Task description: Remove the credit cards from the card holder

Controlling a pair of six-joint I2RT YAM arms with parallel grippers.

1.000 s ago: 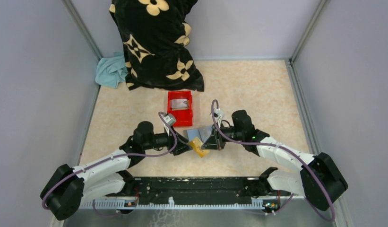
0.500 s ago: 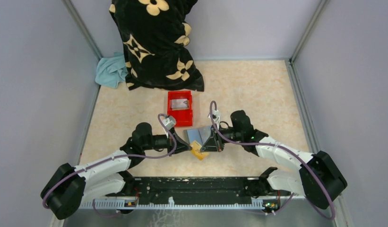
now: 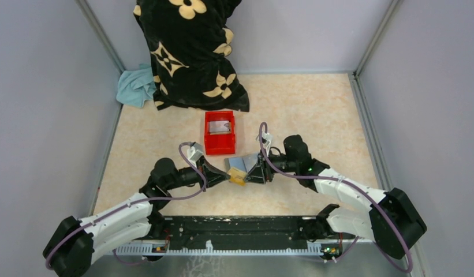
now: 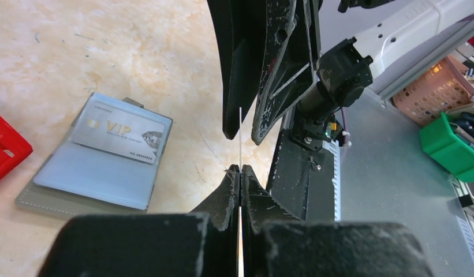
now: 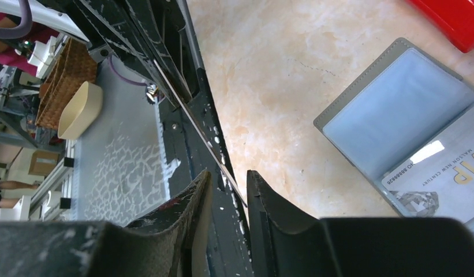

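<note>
A tan-gold credit card [image 3: 238, 179] hangs between the two grippers, well above the table. My left gripper [image 3: 227, 176] is shut on it; in the left wrist view the card shows edge-on [image 4: 240, 135] rising from the closed tips [image 4: 240, 168]. My right gripper [image 3: 251, 175] stands open around the card's other end [image 5: 202, 135], its fingertips [image 5: 228, 173] apart. The grey card holder [image 3: 240, 163] lies open on the table behind them, with a silver VIP card [image 4: 119, 135] in one pocket [image 5: 448, 184]. Another silver card [image 3: 221, 126] lies in the red bin.
The red bin [image 3: 209, 138] stands just behind the card holder. A black flowered blanket [image 3: 188, 52] and a teal cloth [image 3: 135, 86] are heaped at the back left. The black rail [image 3: 234, 228] runs along the near table edge.
The left gripper has shut on the tan-gold card and the right gripper has opened off it. The left arm has drawn back a little to the left.
</note>
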